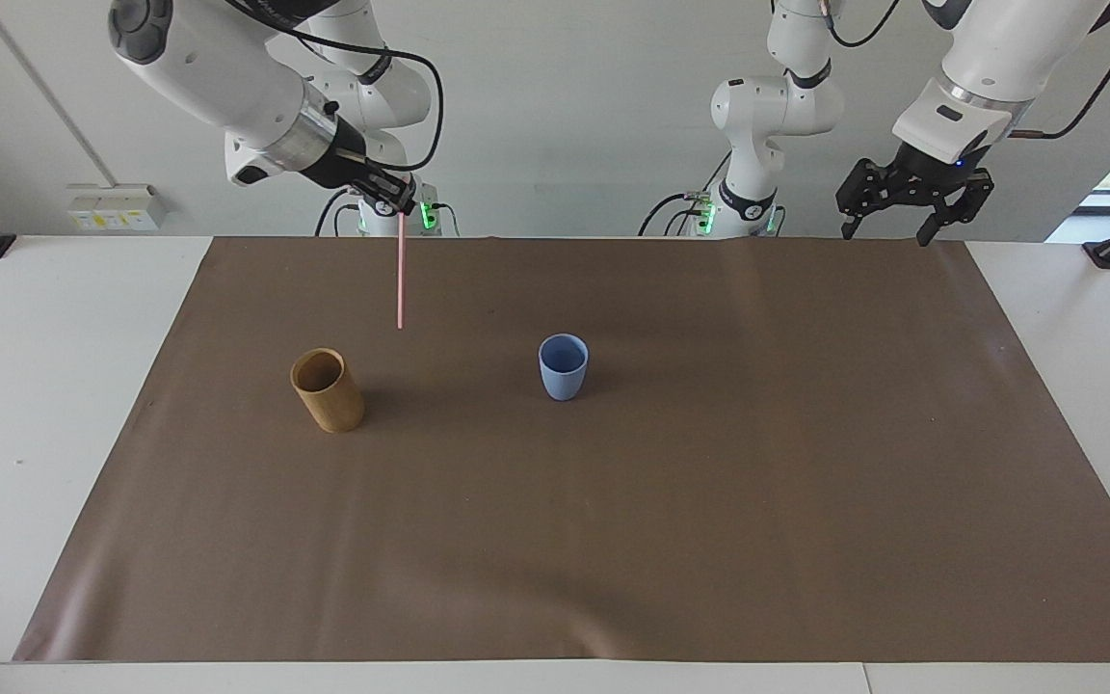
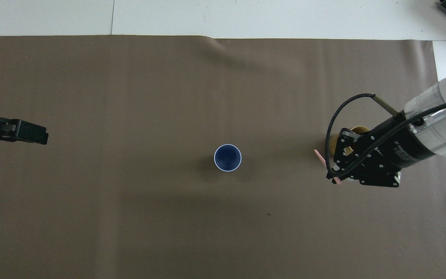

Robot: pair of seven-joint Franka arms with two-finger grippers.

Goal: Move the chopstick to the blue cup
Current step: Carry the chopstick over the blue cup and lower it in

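A thin pink chopstick (image 1: 401, 280) hangs upright in the air, its top pinched in my right gripper (image 1: 402, 207), which is shut on it. It hangs over the mat between the tan cup (image 1: 327, 389) and the light blue cup (image 1: 563, 366), clear of both. In the overhead view my right gripper (image 2: 333, 176) covers most of the tan cup (image 2: 358, 128), and only a short length of the chopstick (image 2: 319, 155) shows. The blue cup (image 2: 227, 157) stands upright and empty in the middle of the mat. My left gripper (image 1: 887, 231) waits open, raised over the mat's edge at the left arm's end.
A brown mat (image 1: 613, 540) covers most of the white table (image 1: 44, 386). The tan wooden-looking cup stands toward the right arm's end, level with the blue cup. One finger of my left gripper (image 2: 25, 133) shows at the edge of the overhead view.
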